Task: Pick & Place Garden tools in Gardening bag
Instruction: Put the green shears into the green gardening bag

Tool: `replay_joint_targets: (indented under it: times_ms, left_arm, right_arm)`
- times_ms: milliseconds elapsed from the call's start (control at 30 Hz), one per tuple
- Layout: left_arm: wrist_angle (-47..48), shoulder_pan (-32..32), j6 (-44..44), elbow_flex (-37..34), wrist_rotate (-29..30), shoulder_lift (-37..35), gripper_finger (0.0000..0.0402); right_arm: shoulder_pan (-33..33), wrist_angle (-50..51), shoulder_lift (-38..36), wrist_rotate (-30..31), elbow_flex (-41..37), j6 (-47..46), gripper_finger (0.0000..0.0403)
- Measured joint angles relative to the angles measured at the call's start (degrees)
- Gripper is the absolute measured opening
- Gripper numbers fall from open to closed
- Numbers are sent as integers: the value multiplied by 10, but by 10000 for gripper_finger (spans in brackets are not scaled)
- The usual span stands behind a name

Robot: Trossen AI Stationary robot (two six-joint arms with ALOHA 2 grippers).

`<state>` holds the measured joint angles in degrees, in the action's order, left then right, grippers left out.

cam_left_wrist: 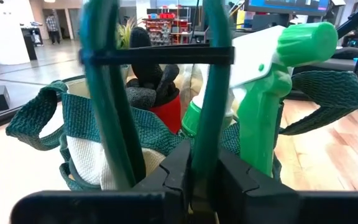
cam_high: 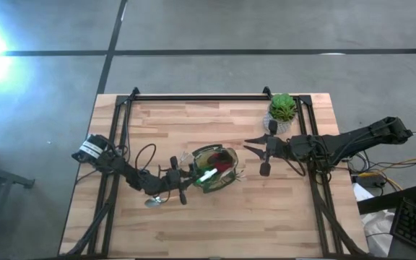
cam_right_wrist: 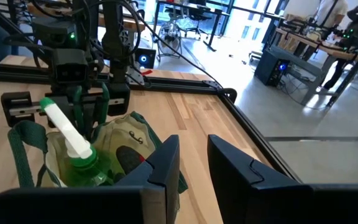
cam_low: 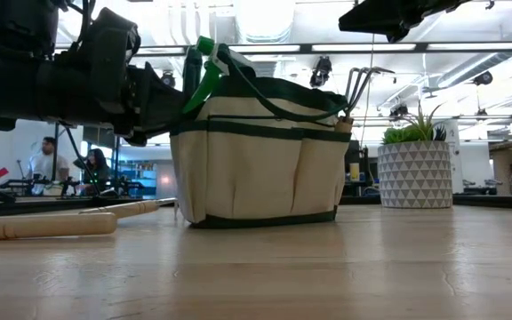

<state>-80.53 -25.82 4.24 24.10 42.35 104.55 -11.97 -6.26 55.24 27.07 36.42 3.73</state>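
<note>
Several tools (cam_high: 209, 173) — inside gardening bag (cam_high: 226, 183)

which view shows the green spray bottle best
The left wrist view: the spray bottle is right of centre, green head and trigger clear, standing in the gardening bag. The right wrist view shows its white nozzle and green neck from above; the high view a small bright streak; the low view only its top.
</note>
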Motion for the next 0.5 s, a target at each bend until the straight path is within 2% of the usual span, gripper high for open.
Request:
replay_joint_targets:
  times_ms: [500]
  left_arm:
    - [2, 0, 5, 0, -1, 0, 65]
  right_arm:
    - [0, 0, 0, 0, 0, 3, 85]
